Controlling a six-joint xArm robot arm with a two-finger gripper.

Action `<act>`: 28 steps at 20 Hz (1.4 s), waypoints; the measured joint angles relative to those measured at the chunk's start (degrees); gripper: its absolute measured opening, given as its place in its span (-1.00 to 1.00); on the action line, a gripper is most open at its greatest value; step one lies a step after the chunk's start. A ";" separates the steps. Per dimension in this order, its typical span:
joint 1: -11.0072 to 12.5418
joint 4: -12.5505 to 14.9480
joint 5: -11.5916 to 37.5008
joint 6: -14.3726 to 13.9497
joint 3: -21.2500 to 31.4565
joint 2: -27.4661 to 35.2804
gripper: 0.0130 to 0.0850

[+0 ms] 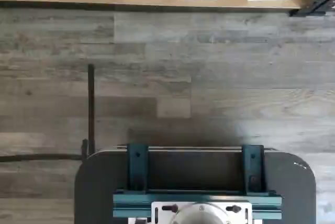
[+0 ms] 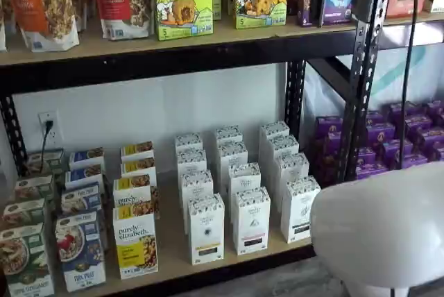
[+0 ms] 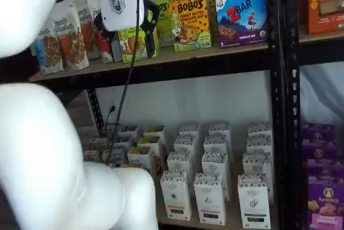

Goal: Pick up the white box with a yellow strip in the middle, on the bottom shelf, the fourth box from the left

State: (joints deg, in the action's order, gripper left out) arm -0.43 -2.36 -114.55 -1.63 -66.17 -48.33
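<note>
White box (image 2: 206, 228) with the dull yellow band stands upright at the front edge of the bottom tabletop (image 2: 173, 269), between a purely elizabeth box (image 2: 136, 241) and a pink-banded white carton (image 2: 251, 219). You face what looks like a light, stiff, smooth-faced carton that hard pinching could dent; take it across its narrow sides, high up. White cartons stand in three files, four deep: twelve. Your tool (image 3: 150, 36) hangs by the upper shelf (image 3: 177, 60), well apart from the box; its fingers are parted.
</note>
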 joint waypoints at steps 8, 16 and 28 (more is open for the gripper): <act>2.89 -4.67 4.03 1.35 3.20 -0.81 1.00; -1.78 -3.46 7.69 -2.56 6.76 -1.13 1.00; -10.51 -1.69 19.03 -10.19 15.22 -0.49 1.00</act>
State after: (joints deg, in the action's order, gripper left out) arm -10.94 -4.05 -95.51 -11.82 -50.96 -48.82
